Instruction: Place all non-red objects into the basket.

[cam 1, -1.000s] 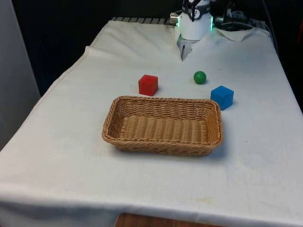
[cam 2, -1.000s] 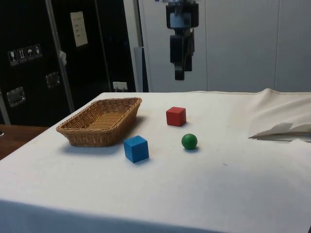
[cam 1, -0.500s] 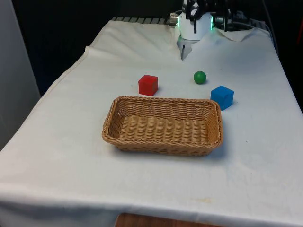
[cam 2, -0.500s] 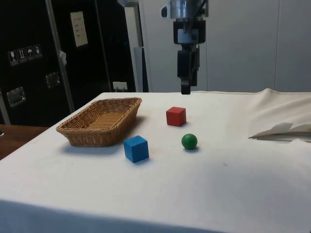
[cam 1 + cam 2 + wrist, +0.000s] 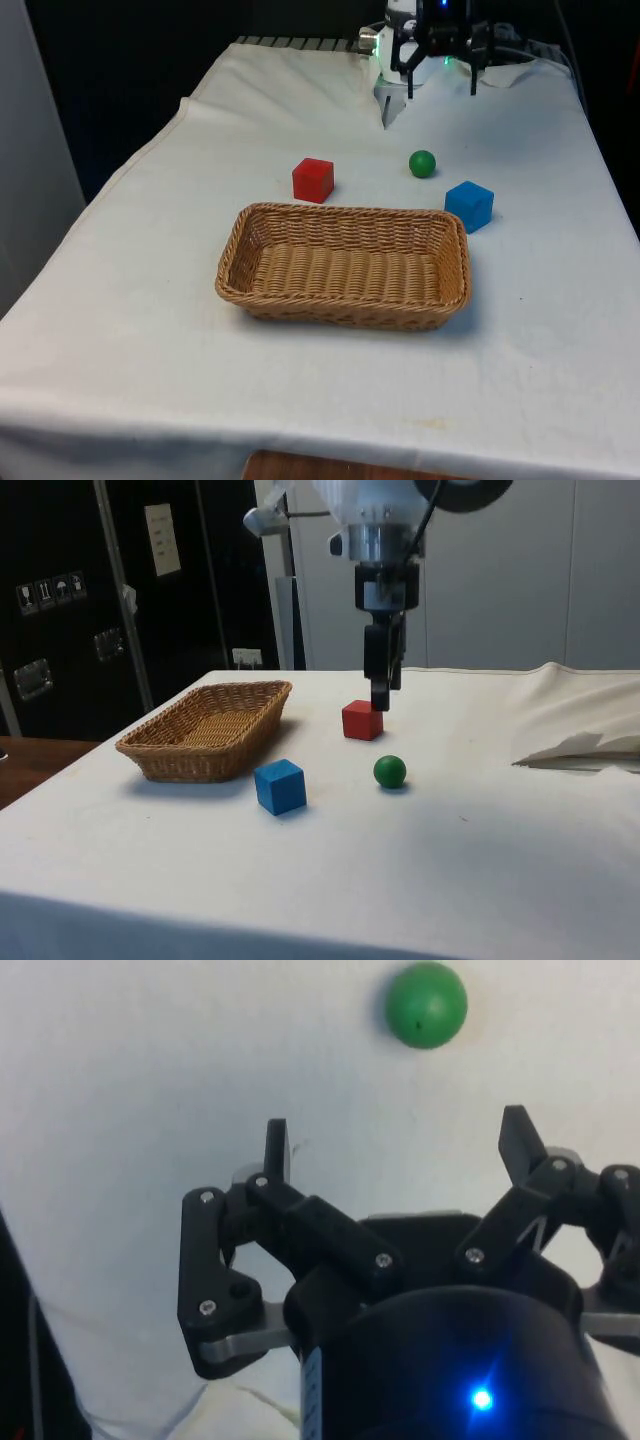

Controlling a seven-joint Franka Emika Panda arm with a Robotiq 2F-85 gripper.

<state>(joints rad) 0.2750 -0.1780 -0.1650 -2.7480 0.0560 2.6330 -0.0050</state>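
My gripper (image 5: 440, 88) hangs open with nothing between its fingers, above the cloth just behind the green ball (image 5: 422, 164). In the wrist view the green ball (image 5: 427, 1005) lies on the cloth beyond the fingertips (image 5: 277, 1148) of the gripper (image 5: 397, 1145). A blue cube (image 5: 469, 205) rests by the basket's corner at the front view's right. The wicker basket (image 5: 345, 212) holds nothing. A red cube (image 5: 313, 180) stands behind the basket. From the side, the gripper (image 5: 380, 695) hovers by the red cube (image 5: 362, 721), with the ball (image 5: 390, 771), blue cube (image 5: 279, 786) and basket (image 5: 190, 765) nearer.
A bunched fold of white cloth (image 5: 500, 70) lies at the far end near the arm, and it appears as a ridge of cloth (image 5: 580, 745) from the side. The table edge runs well clear on both sides.
The gripper has come down and moved nearer the green ball. The ball, both cubes and the basket have stayed put.
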